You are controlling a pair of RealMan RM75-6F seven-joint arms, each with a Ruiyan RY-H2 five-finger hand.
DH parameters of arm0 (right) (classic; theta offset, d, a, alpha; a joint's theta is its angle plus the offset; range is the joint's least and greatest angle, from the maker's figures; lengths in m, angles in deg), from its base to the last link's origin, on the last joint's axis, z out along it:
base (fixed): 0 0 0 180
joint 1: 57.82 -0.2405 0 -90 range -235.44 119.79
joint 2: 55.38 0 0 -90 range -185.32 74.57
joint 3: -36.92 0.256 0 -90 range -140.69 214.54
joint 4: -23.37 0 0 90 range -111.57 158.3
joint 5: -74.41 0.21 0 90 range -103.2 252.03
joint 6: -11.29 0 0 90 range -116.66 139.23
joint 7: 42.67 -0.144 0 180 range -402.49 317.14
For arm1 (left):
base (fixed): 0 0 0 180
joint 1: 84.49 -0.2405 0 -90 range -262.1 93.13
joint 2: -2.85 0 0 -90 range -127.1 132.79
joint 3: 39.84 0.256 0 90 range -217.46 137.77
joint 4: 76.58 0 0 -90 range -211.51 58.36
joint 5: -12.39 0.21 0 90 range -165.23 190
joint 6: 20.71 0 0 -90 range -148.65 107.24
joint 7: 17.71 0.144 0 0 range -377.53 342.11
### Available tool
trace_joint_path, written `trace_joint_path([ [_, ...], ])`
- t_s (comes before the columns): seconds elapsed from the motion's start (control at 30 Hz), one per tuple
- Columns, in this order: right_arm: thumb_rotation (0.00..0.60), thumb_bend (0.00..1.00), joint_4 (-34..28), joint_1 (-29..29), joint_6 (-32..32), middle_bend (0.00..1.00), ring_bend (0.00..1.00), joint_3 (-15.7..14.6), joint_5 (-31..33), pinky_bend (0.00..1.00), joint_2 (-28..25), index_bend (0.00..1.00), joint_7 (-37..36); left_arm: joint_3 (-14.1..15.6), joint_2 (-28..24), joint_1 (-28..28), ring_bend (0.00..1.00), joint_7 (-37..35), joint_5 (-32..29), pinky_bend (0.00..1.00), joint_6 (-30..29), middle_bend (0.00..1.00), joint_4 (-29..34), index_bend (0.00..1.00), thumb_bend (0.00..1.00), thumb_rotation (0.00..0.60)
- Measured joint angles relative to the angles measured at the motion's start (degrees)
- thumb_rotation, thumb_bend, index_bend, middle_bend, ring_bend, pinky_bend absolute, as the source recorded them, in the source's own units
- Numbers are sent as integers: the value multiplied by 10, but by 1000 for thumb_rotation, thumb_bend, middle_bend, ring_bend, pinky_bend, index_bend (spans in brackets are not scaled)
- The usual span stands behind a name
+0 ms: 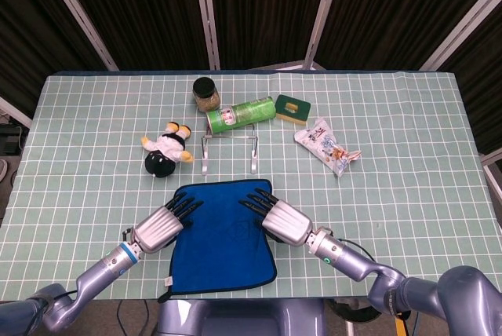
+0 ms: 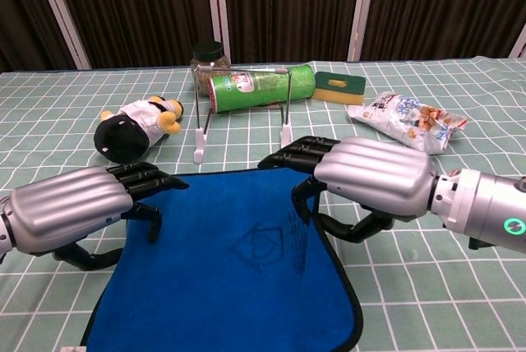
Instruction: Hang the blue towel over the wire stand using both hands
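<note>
Blue towel [image 1: 222,230] lies flat just before the wire stand [image 1: 228,150], so the left robot hand [image 1: 159,228] and right robot hand [image 1: 281,220], both empty with fingers apart, should pinch its far corners evenly.

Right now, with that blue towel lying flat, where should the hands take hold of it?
Probably the two far corners of the blue towel, nearest the wire stand. It lies flat, so the left hand and right hand should pinch from above.
</note>
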Motion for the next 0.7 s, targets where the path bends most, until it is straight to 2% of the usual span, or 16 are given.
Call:
trace_joint_path([
  [0.23, 600, 517, -5, 2, -9, 39, 0, 1, -3, 0, -5, 632, 1, -7, 5, -1, 0, -9, -5, 0, -13, 0, -4, 701, 502, 600],
  [0.47, 600, 516, -25, 1, -20, 41, 0, 9, -4, 0, -26, 633, 3, -25, 5, 1, 0, -23, -13, 0, -29, 0, 5, 766, 522, 600],
  [0.7, 600, 517, -97, -6, -34, 43, 0, 41, 5, 0, -78, 634, 23, -54, -16, 11, 0, -23, -18, 0, -50, 0, 47, 791, 521, 600],
])
